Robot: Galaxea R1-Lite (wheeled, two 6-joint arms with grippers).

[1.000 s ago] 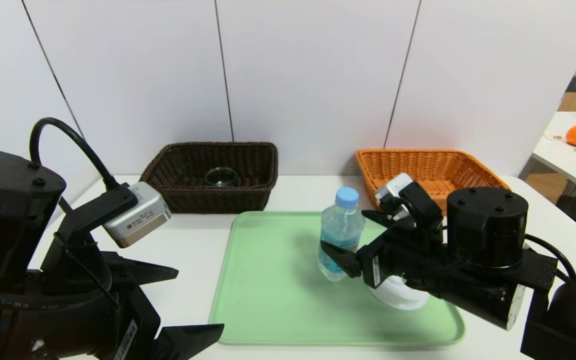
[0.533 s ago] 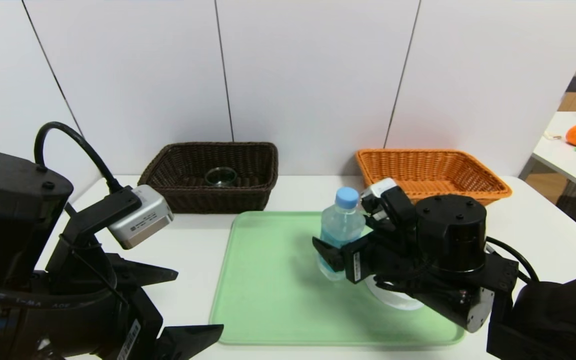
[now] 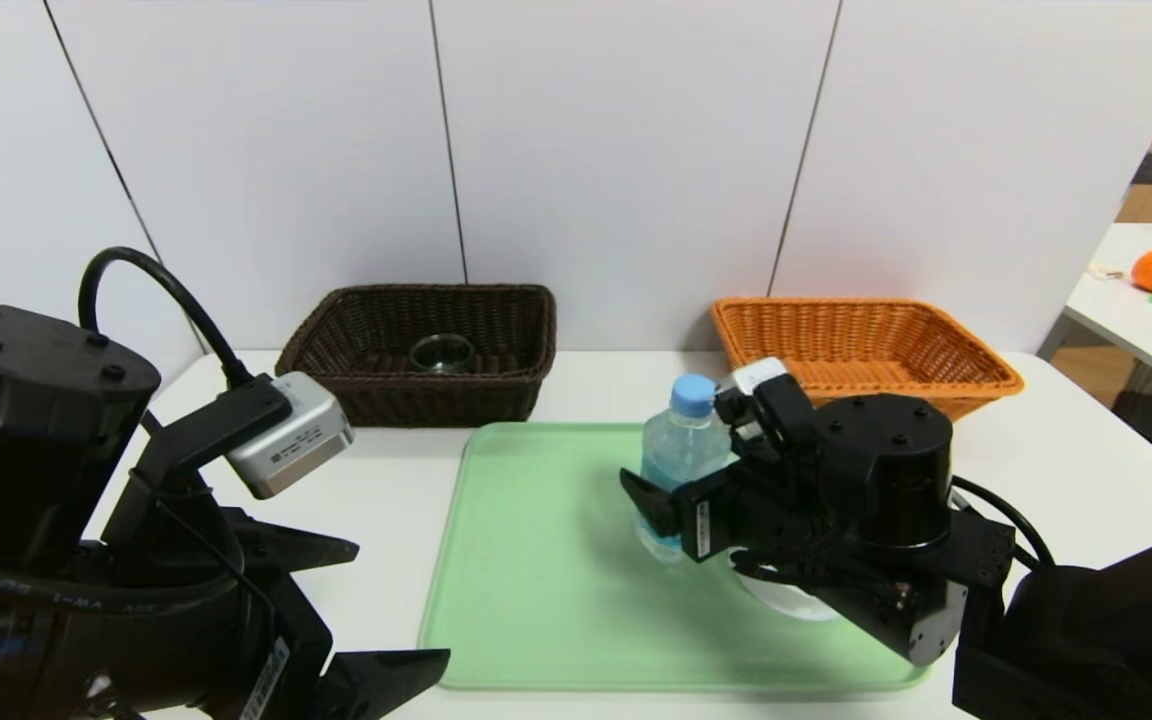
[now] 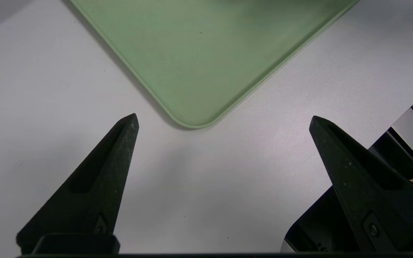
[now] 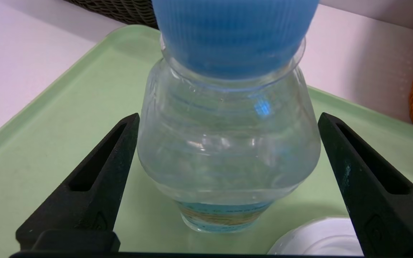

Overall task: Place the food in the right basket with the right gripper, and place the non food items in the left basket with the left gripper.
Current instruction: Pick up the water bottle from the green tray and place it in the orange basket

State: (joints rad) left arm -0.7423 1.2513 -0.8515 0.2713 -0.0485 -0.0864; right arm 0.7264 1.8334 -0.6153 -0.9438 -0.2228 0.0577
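Water bottle (image 3: 680, 463) standing upright on the right half of the green tray (image 3: 536, 590), blue cap up, label low on its body. Right end effector (image 3: 688, 478) reaching in from the right at the bottle's level, fingers spread wide on either side of the clear body, one tip (image 5: 127, 125) just beside the glass, the other (image 5: 326, 123) a little apart; nothing gripped. White ringed lid (image 3: 786, 598) lying on the tray just right of the bottle, mostly hidden under the right arm. Orange basket (image 3: 976, 362) sitting at the far right of the white surface (image 3: 386, 480), behind the arm. Dark brown basket (image 3: 526, 330) sitting at the far left, glass cup (image 3: 441, 353) resting inside it. Left end effector (image 4: 222, 120) hovering low at the near left, over the surface beside the tray's near left corner, fingers wide apart and holding nothing.
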